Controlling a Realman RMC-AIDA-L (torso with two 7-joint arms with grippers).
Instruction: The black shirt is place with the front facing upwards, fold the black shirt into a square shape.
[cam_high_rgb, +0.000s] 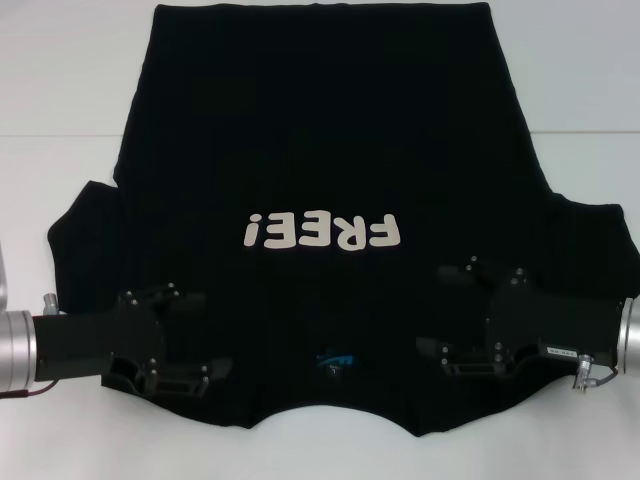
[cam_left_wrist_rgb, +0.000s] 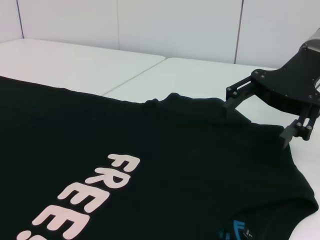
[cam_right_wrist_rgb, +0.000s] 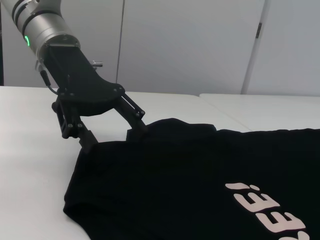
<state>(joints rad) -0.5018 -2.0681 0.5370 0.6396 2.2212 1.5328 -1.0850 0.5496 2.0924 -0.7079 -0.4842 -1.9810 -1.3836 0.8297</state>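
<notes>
Both grippers hover with jaws apart over the black shirt (cam_high_rgb: 320, 200): the left gripper (cam_high_rgb: 185, 335) above its left shoulder, the right gripper (cam_high_rgb: 445, 310) above its right shoulder, either side of the blue neck label (cam_high_rgb: 335, 363). Lying flat on the white table (cam_high_rgb: 60, 90), front up, the shirt looks unfolded; every fold remains to be made.

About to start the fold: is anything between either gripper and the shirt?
Nothing visible. The left gripper and right gripper, fingers open, sit right at the black shirt shoulders, with only shirt fabric beneath.
</notes>
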